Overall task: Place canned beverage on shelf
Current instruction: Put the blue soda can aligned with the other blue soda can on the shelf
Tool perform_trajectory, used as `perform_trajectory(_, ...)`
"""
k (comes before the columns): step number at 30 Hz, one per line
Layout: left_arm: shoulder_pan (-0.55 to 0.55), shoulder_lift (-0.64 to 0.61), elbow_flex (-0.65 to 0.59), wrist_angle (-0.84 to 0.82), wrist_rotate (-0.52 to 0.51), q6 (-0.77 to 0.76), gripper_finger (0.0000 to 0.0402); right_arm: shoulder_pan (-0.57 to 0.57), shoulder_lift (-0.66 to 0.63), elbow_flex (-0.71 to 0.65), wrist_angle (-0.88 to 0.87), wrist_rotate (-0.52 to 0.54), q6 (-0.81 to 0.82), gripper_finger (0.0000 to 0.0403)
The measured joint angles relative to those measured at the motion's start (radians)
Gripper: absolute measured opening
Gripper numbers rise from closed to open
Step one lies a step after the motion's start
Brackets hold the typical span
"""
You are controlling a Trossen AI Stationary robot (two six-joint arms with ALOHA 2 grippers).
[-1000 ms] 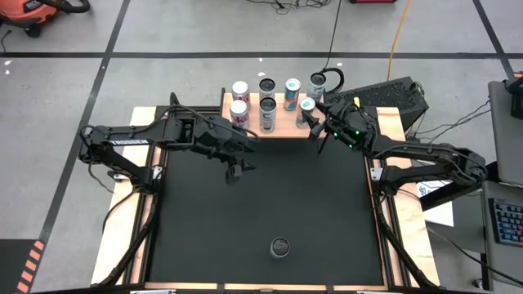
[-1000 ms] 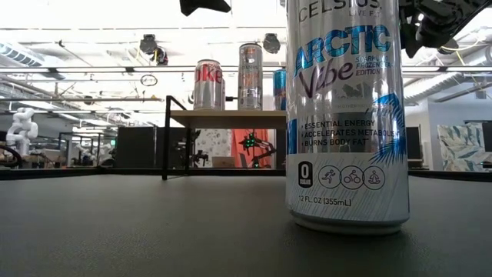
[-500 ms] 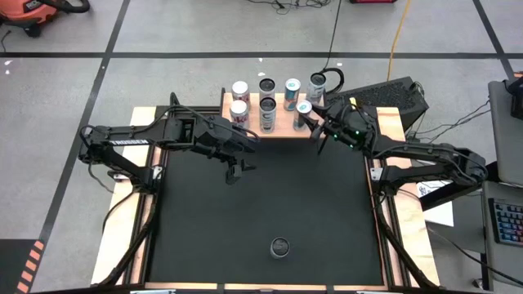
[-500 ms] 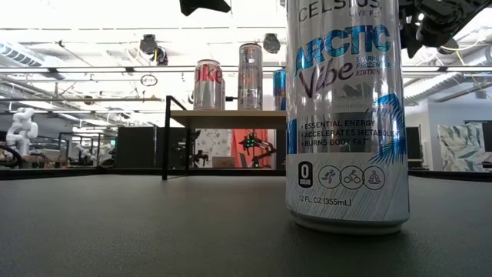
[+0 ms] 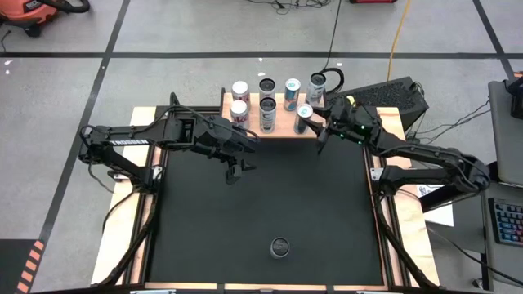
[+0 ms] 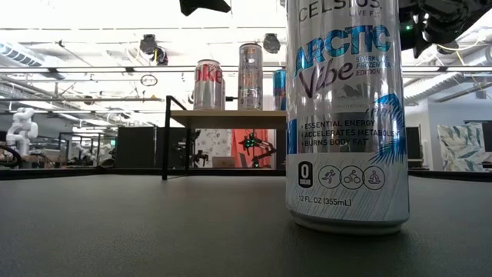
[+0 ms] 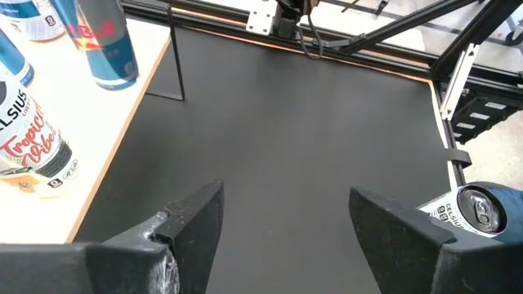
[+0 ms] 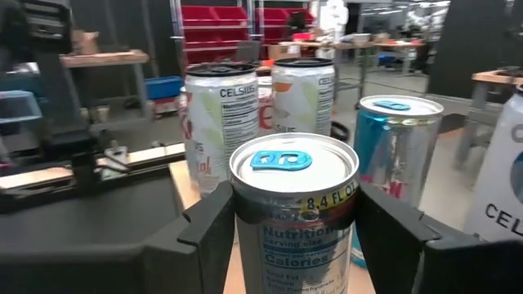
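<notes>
**Right arm shifted at the shelf, one can not yet served**

Since a second earlier, only the right arm had moved. Its wrist had swung a little toward the far right side, and the small can with the blue tab point(image 5: 304, 113) now showed a little nearer to the front edge of the shelf point(image 5: 253, 127). This can stood upright on the light wood at the right part of the shelf. In the right wrist view the same can point(image 8: 294, 167) stood exactly between the two fingers of the right hand point(image 8: 294, 224). The fingers were very close on both sides, but I cannot tell if they pressed it or had let it go.

Six other cans stood upright on the shelf around it, in two rows, so seven cans were there in total.

One more can point(image 5: 280, 247) was alone on the black tabletop point(image 5: 327, 212), near the front edge and well apart from the shelf. In the low view it was the big white and blue can point(image 6: 346, 115).

The left hand point(image 5: 237, 168) hung over the tabletop just in front of the shelf, with its fingers apart and nothing between them.

In my judgement most of the task was done. What remained was to settle the blue-tab can and then to bring the last can.
</notes>
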Motion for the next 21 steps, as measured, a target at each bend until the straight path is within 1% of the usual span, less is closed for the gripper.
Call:
perform_trajectory(5,0.000,0.000,0.000,0.000,0.000,0.000,0.0267,-0.075,0.000,0.000,-0.001,-0.202,0.023,0.0194)
perform_trajectory(10,0.000,0.000,0.000,0.000,0.000,0.000,0.0267,-0.132,0.000,-0.001,0.007,-0.344,0.004,0.0194)
perform_trajectory(12,0.000,0.000,0.000,0.000,0.000,0.000,0.0267,-0.150,0.002,-0.001,0.007,-0.373,-0.012,0.0194)
perform_trajectory(18,0.000,0.000,0.000,0.000,0.000,0.000,0.0267,-0.200,0.033,-0.001,0.041,-0.389,-0.044,0.0194)
perform_trajectory(21,0.000,0.000,0.000,0.000,0.000,0.000,0.0267,-0.227,0.073,-0.001,0.107,-0.464,-0.022,0.0194)
